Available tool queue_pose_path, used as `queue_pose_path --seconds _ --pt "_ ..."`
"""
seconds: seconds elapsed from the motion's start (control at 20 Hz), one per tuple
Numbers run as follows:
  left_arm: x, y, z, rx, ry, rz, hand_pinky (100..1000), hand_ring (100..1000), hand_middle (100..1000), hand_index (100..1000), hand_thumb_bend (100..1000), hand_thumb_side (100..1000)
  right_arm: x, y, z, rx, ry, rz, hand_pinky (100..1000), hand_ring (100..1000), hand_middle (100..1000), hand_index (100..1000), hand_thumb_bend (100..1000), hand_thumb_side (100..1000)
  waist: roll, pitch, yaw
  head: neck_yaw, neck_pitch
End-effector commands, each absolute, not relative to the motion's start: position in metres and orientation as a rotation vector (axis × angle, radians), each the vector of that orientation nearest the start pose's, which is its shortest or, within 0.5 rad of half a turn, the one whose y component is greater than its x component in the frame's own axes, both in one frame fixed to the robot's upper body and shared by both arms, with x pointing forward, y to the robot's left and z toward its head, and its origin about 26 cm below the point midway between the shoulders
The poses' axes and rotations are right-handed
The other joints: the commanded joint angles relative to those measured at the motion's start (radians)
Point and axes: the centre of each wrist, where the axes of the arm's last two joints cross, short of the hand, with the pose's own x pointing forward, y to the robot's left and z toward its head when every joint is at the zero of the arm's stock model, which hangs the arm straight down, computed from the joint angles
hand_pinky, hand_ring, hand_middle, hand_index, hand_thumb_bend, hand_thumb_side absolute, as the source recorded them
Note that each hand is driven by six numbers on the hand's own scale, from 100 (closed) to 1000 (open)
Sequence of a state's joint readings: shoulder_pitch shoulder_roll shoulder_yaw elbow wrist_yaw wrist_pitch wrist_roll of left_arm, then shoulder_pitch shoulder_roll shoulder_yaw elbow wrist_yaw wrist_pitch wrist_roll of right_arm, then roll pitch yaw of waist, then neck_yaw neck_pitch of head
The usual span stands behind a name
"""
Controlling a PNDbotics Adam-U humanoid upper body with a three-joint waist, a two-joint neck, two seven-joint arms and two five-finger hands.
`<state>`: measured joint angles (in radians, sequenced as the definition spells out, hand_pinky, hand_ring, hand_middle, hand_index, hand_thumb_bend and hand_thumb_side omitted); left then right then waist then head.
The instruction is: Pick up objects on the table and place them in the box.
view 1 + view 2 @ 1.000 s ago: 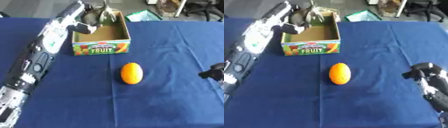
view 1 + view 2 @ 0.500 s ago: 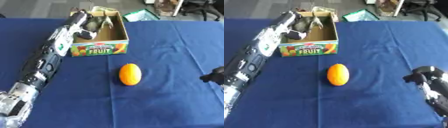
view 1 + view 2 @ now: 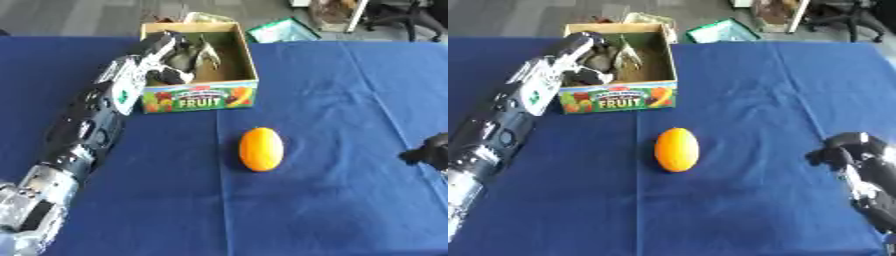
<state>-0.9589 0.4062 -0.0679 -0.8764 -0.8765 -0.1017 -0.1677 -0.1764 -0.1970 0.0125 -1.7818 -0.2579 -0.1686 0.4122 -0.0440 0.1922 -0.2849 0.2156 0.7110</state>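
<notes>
On the left, the left hand reaches into the fruit box at the far left of the blue table. A second ago it was raised over the box's far end; now the arm lies lower, angled across the near-left wall with the hand down inside the box. Something pale and greenish sits at the hand's far side, but whether the fingers are curled round it or have let it go cannot be told, since dark fingers and dark box floor run together. That lowering suggests an object is being set down or has just been delivered, so this piece of the task looks close to finished. Toward the middle, the orange fruit lies on the cloth, nearer than the box and a little to its right, touching nothing and in the same spot as before; it is probably the next thing to collect. At the right edge the right hand is held above the table, well apart from the fruit, its fingers bent inward with nothing in them.
</notes>
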Motion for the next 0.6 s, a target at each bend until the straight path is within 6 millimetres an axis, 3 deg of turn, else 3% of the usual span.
queue_pose_path --seconds 0.05,0.2,0.25,0.3,0.35,0.4,0.55,0.6 --pt "0.480 0.290 0.225 1.023 -1.610 -1.152 802 796 806 833 918 429 0.312 -0.263 0.109 0.399 -2.092 0.485 642 520 423 640 100 268 0.001 -0.020 0.004 -0.007 -0.005" --pt "0.474 0.293 0.237 1.039 -1.655 -1.118 799 797 808 836 959 466 0.313 -0.263 0.111 0.397 -2.098 0.490 642 520 424 640 100 263 0.001 -0.023 0.011 -0.012 -0.005" --pt "0.471 0.294 0.242 1.040 -1.683 -1.097 796 794 804 834 959 456 0.313 -0.263 0.113 0.397 -2.104 0.495 643 520 423 641 100 339 0.000 -0.023 0.013 -0.014 -0.005" --pt "0.467 0.295 0.248 1.033 -1.730 -1.059 779 774 779 821 951 409 0.315 -0.264 0.117 0.395 -2.115 0.508 643 520 425 641 100 248 -0.001 -0.024 0.016 -0.017 -0.004" --pt "0.463 0.296 0.254 1.015 -1.782 -1.014 773 766 769 816 938 393 0.317 -0.265 0.122 0.393 -2.129 0.522 643 520 425 641 100 242 -0.001 -0.025 0.020 -0.021 -0.003" --pt "0.457 0.297 0.260 0.988 -1.838 -0.968 756 748 749 804 873 366 0.320 -0.265 0.128 0.393 -2.148 0.544 643 520 425 642 100 226 -0.002 -0.027 0.025 -0.025 -0.001" --pt "0.444 0.297 0.271 0.909 -1.927 -0.883 756 748 749 804 873 366 0.325 -0.267 0.138 0.399 -2.175 0.577 643 520 425 642 100 226 -0.002 -0.029 0.030 -0.030 0.001" --pt "0.440 0.295 0.274 0.885 -1.957 -0.869 712 713 712 783 768 305 0.326 -0.266 0.143 0.406 -2.193 0.606 645 522 428 646 100 189 -0.002 -0.030 0.034 -0.033 0.002"
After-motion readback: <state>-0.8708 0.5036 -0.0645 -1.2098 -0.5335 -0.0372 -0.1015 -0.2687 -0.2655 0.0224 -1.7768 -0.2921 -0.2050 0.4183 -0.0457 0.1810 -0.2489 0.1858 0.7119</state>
